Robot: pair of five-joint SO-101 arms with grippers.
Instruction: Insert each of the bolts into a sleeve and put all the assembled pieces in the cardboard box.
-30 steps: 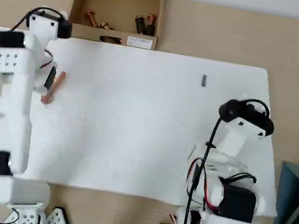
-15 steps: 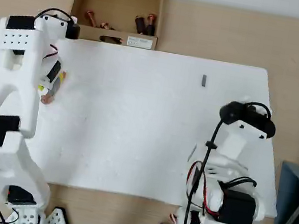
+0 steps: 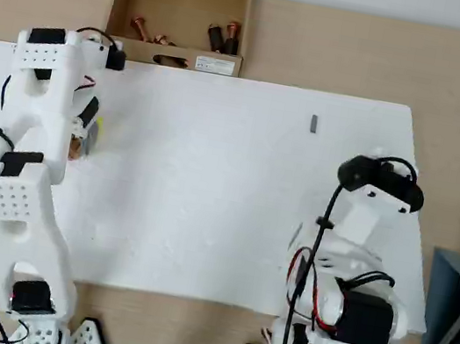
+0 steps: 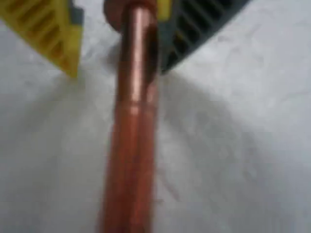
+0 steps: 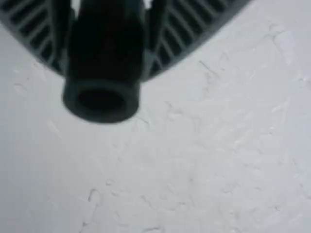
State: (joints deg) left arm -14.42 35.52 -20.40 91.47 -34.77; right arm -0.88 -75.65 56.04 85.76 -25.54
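Over the left side of the white foam sheet on the tabletop, my left claw is released and straddles the long copper bolt lying flat: dark finger against it, yellow finger just clear. I'd centre on the shank, then clench square near that end, leaving most of its length free to feed into the short black plastic sleeve my right claw is grasping, bore end unobstructed. Off-axis grip likely lets it pivot.

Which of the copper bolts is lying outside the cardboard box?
The bolt on the white mat, between the open fingers of the left gripper. The other bolts all lie inside the cardboard box.
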